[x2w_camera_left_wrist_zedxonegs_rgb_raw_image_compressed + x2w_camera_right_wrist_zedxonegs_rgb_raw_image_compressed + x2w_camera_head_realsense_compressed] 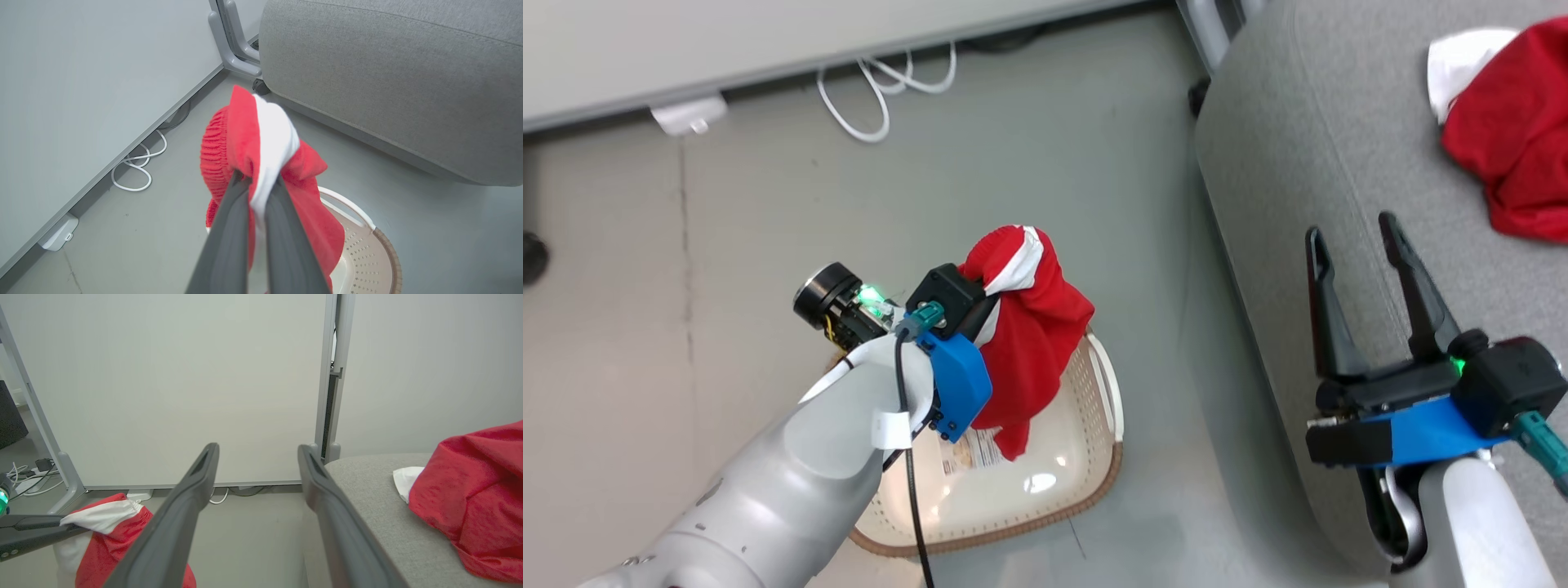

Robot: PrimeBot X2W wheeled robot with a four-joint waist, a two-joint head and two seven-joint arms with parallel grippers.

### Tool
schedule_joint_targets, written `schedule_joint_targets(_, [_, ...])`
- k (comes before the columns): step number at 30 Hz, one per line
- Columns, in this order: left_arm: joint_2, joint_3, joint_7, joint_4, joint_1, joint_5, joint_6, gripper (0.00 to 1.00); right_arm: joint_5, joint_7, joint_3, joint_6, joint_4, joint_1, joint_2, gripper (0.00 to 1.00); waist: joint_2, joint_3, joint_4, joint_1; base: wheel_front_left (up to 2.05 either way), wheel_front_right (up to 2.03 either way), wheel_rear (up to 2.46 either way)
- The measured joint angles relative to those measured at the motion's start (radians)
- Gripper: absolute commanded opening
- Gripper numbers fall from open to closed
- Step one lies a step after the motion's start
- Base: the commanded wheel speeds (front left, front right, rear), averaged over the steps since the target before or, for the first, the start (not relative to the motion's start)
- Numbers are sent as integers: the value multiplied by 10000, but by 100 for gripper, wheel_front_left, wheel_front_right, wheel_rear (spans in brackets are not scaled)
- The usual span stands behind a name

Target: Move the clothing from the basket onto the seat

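Clothing here is two red pieces. One red garment (1033, 343) with a white band hangs bunched at the centre of the head view, lifted above the basket (1090, 392); whether its lowest fold touches the basket's inside cannot be told. The left claw (258, 179) is pressed together on that white band, its two dark fingers pinching the cloth at the lower middle of the left wrist view, with the garment spilling out above and to both sides of the tips. The other red garment (1515, 139), a white patch at its left edge, lies crumpled at the upper right of the head view on the seat (1307, 147), which takes up the right side of that frame. The right claw (1352, 230) sits at the lower right, over the seat's left edge, its fingers spread wide with nothing between them. The basket stands on the grey floor (1029, 147) at the lower centre, near the seat but apart from it, a printed label (972, 453) on its bottom. A white cable (870, 137) loops on the floor near the top, left of centre.
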Motion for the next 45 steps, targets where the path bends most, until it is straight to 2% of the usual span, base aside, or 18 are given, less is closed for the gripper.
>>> schedule_joint_targets(16, [359, 2546, 0, -2623, 1782, 744, 362, 0, 161, 0, -100, 0, 397, 1310, -8, 100, 0, -2403, 642, 0, 0, 0, 0])
schedule_joint_targets(27, [349, 3219, 0, -3814, 3181, 1260, 522, 0, 236, 0, -138, 0, 510, 2095, 13, 100, 0, -3383, 1020, 0, 0, 0, 0])
schedule_joint_targets(45, [374, 3513, 0, -4368, 3965, 1749, 523, 0, 339, 0, -10, 0, 556, 2268, 23, 100, -1, -3598, 1261, 3, 0, 0, 0])
